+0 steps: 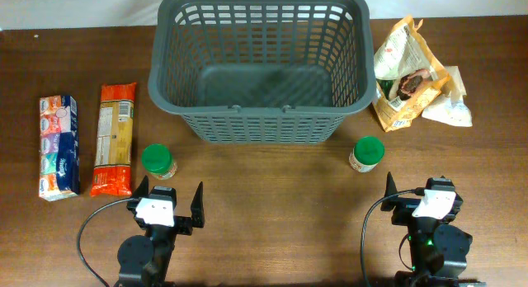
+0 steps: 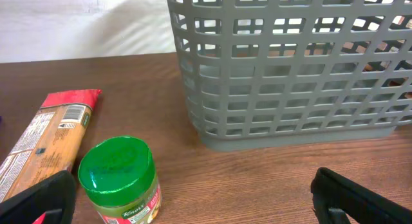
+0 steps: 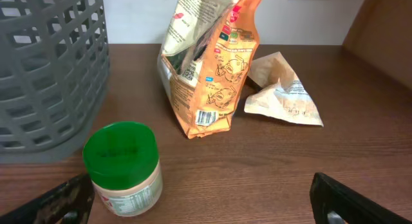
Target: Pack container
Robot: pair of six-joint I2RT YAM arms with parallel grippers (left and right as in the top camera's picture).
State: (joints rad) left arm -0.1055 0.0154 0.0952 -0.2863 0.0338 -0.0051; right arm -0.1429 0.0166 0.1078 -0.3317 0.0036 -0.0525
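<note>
The dark grey basket (image 1: 260, 122) stands empty at the back middle of the table; its lattice side shows in the left wrist view (image 2: 290, 76) and the right wrist view (image 3: 45, 69). My left gripper (image 1: 169, 200) is open and empty near the front edge, just in front of a green-lidded jar (image 1: 157, 161), which stands by its left finger in the left wrist view (image 2: 119, 179). My right gripper (image 1: 421, 198) is open and empty, in front and right of a second green-lidded jar (image 1: 366, 152), also seen in the right wrist view (image 3: 122, 166).
A red-ended pasta packet (image 1: 115, 138) and a tissue pack (image 1: 58, 146) lie at the left. An orange snack bag (image 1: 404, 77) and a crumpled white bag (image 1: 450, 110) lie right of the basket.
</note>
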